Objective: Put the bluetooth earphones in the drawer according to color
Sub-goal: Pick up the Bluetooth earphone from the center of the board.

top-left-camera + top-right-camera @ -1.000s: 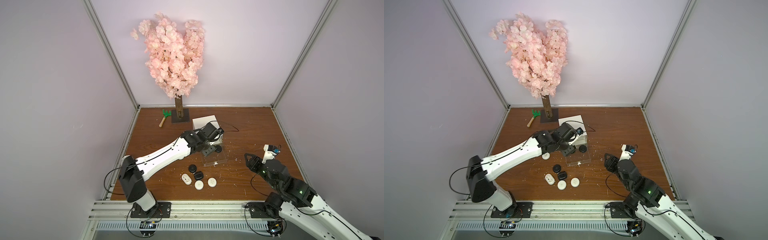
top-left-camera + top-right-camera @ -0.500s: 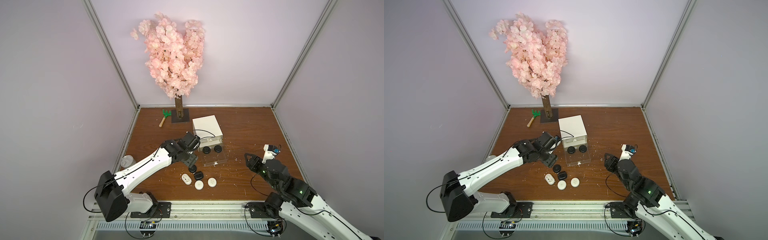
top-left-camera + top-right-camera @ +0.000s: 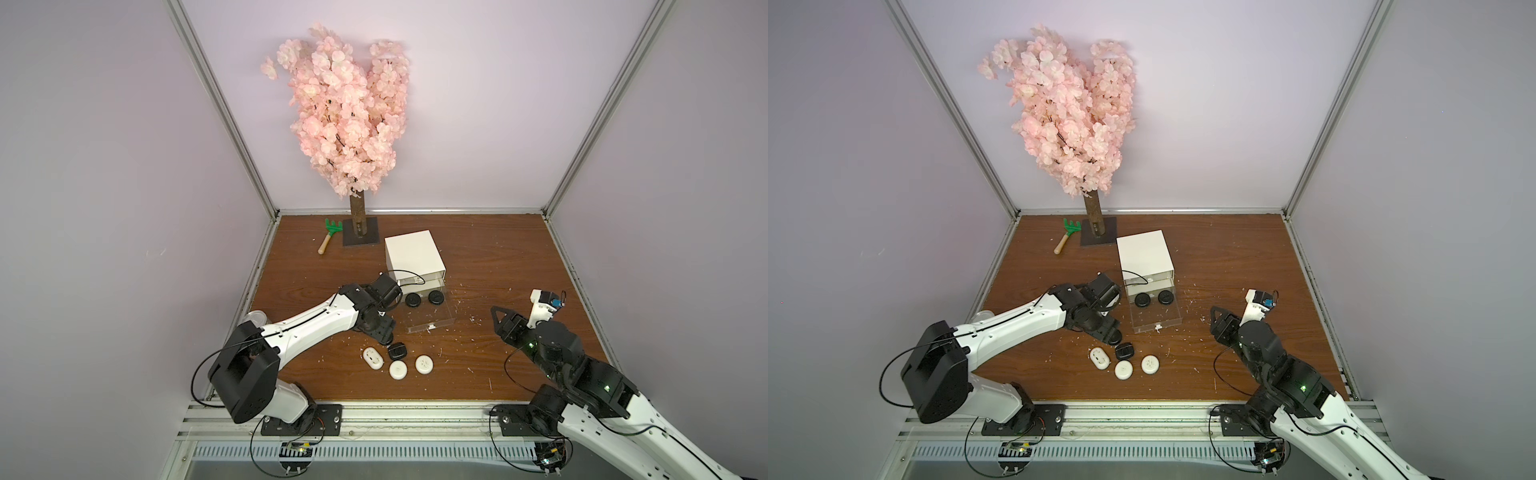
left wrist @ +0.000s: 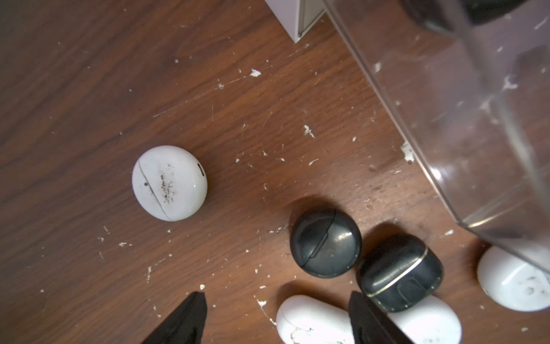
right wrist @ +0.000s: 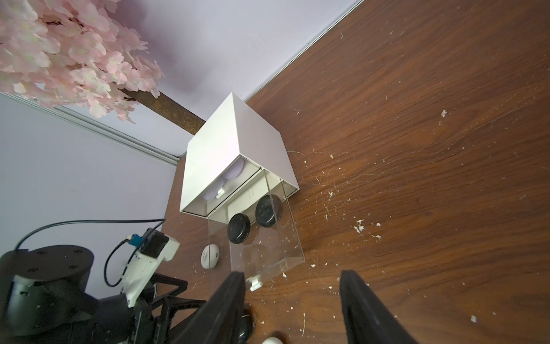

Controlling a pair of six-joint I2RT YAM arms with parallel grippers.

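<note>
The white cube-shaped cabinet [image 3: 413, 251] sits near the middle of the brown wood-grain counter [image 3: 498, 257], closer to its back edge. A clear plastic drawer [image 3: 430, 322] below the top one stands pulled out toward the front edge. Two round black earphone cases [image 3: 413, 300] lie side by side at its inner end. In the right wrist view, pale rounded cases [image 5: 236, 172] show through the top drawer's front; their colour is hard to tell.

Between the drawer front and the counter's front edge lies a cluster. It holds a squarish black case [image 4: 400, 272] with a gold seam, a round black case [image 4: 326, 242] just beside it, an oval white case [image 3: 372, 358] and two round white cases [image 3: 399, 369]. A fourth white case [image 4: 169, 183] lies apart, beside the drawer's left wall and hidden under the arm in both top views.

The left claw [image 4: 276, 300] hangs just above this cluster, near the black pair, its jaws spread and holding nothing. The right claw [image 5: 293, 297] hovers near the right edge, facing the drawer front, jaws apart and empty.

White flecks [image 4: 308, 131] dot the wood. A pink blossom tree [image 3: 345, 108] and a green toy rake [image 3: 330, 235] stand near the back edge.
</note>
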